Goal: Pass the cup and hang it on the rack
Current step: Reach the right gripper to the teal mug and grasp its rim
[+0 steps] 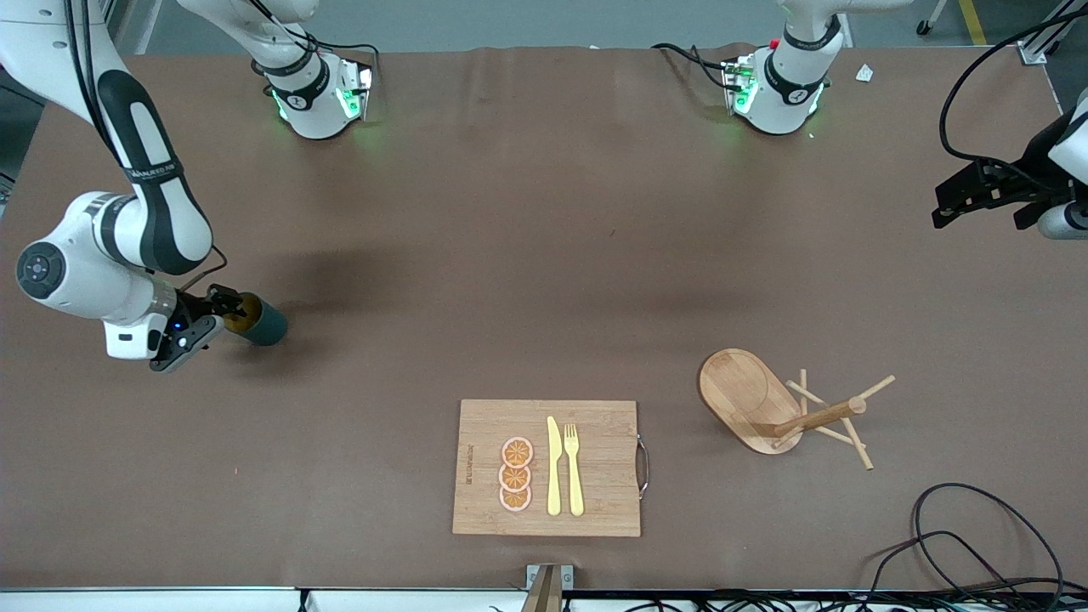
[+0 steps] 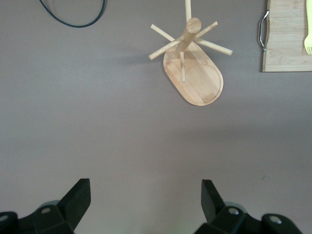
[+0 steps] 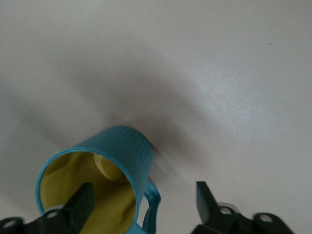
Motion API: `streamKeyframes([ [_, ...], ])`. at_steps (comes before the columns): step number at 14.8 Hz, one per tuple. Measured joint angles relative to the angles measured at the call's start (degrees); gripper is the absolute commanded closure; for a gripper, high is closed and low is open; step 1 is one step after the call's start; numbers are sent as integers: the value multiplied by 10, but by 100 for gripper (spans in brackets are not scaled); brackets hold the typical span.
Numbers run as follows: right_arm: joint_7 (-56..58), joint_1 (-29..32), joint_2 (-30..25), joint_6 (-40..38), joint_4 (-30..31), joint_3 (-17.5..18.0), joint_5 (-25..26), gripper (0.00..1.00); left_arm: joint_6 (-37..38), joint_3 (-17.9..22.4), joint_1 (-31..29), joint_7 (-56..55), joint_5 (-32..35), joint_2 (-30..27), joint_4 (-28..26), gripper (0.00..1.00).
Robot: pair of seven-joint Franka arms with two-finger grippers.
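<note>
Teal-green on the outside and mustard-yellow inside, the cup (image 1: 257,321) stands upright at the right arm's end of the counter (image 1: 544,255), its mouth turned up toward the right gripper (image 1: 223,313). In the right wrist view the cup (image 3: 100,183) shows its ribbed wall, its yellow hollow and its loop handle, and the fingers (image 3: 80,204) stand spread wide: one reaches into the mouth of the cup, the other sits outside the wall just beside the handle, so that the rim and handle lie between them. Whether either finger presses on the wall cannot be told; a clear gap shows on the outer side.

Up at the left arm's end of the counter, the left gripper (image 1: 956,200) hangs in the air with nothing in it. In the left wrist view its fingers (image 2: 78,197) are parted wide over bare counter.

Well apart from the cup, the rack (image 1: 782,406) stands toward the left arm's end, an oval bamboo base with a central post and thin angled pegs. Beside it, nearer the middle, a wooden cutting board (image 1: 595,510) carries three orange slices (image 1: 516,474), a yellow knife (image 1: 553,466) and a yellow fork (image 1: 574,467).
</note>
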State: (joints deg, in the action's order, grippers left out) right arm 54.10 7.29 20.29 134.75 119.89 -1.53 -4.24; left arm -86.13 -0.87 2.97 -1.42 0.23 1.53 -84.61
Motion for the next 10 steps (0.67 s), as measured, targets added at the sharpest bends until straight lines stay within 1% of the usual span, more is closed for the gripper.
streamKeyframes([
  [2,8,-4,5,9,3,2,0,83,0,0,0,0,0,1,0,0],
  [3,14,-8,6,10,3,3,0,97,0,0,0,0,0,2,0,0],
  [4,15,-11,6,11,3,3,0,100,0,0,0,0,0,3,0,0],
  [8,17,-14,6,8,3,3,0,100,0,0,0,0,0,3,0,0],
  [10,14,-14,6,-11,-2,3,-1,100,0,0,0,0,0,3,0,0],
])
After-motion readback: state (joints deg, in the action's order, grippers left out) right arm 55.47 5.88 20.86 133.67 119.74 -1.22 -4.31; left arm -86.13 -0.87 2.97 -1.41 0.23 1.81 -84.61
